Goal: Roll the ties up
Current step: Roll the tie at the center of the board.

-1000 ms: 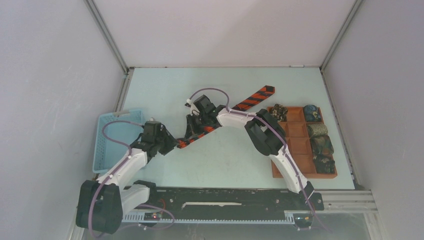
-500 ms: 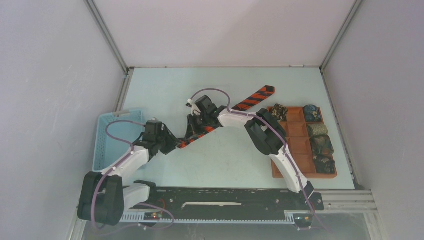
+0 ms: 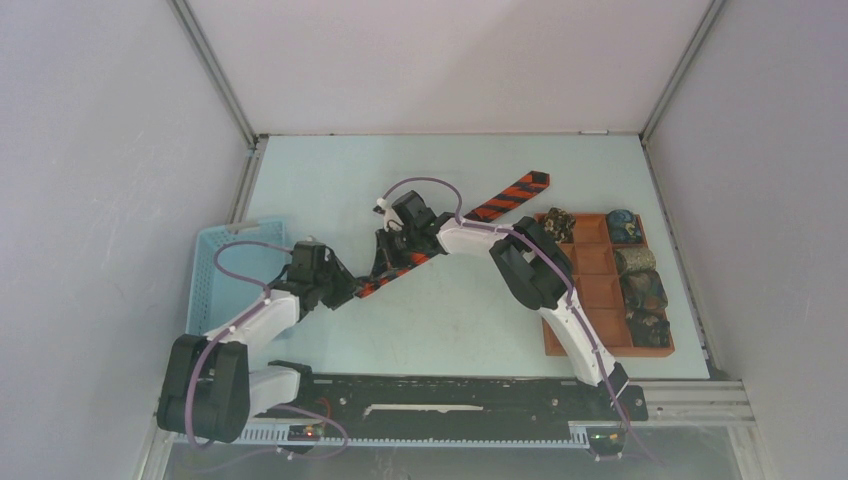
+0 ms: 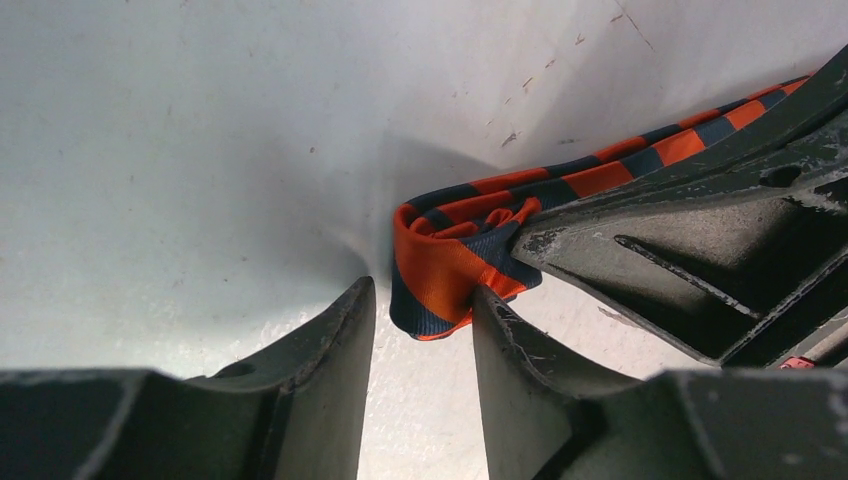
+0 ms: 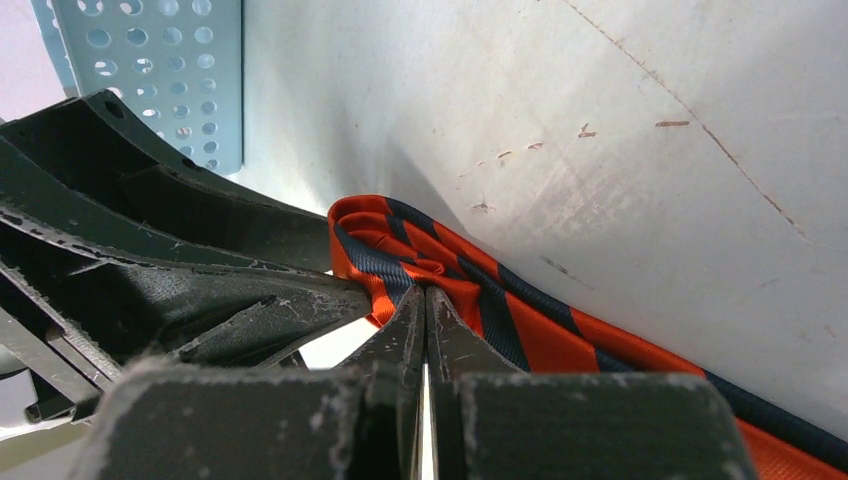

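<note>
Blue basket (image 3: 215,290) at 9 o'clock on table (image 3: 450,325). Left gripper (image 4: 422,300) half-open, straddling folded end of striped tie (image 4: 445,265). Right gripper (image 5: 425,300) closed tight, tips pressed into same fold. Tie runs from table centre toward 1 o'clock. Rolled ties (image 3: 641,290) in tray (image 3: 594,290) at 3 o'clock.

I am in a lab test box: plain white walls (image 3: 450,60), metal bars (image 3: 214,75), me bolted to a table (image 3: 440,325).

Orange-black tie (image 3: 515,195) lies diagonally, one end curled; patterned rolls (image 3: 641,290) well apart.
</note>
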You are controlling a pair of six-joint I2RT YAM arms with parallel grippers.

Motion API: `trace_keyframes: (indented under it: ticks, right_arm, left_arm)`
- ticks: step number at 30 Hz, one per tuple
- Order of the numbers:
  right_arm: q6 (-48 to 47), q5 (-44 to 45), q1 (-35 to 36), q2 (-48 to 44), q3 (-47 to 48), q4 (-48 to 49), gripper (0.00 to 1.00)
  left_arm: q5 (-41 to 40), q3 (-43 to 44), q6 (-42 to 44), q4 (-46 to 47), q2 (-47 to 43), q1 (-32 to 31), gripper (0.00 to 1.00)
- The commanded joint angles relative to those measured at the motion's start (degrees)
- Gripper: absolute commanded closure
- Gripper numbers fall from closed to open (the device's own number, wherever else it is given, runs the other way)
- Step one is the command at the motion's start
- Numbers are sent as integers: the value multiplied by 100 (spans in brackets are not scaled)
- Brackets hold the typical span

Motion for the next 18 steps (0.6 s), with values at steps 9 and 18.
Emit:
trace_keyframes:
  ticks: [9,18]
  right_arm:
    - [-106,249,-21,73,-132,-155,100]
    - [-102,220,-27,88,-125,-136,100]
  left_arm:
    - [120,21,-174,136,232,-22,56]
    - [53,17,-233,227,393,-97,59]
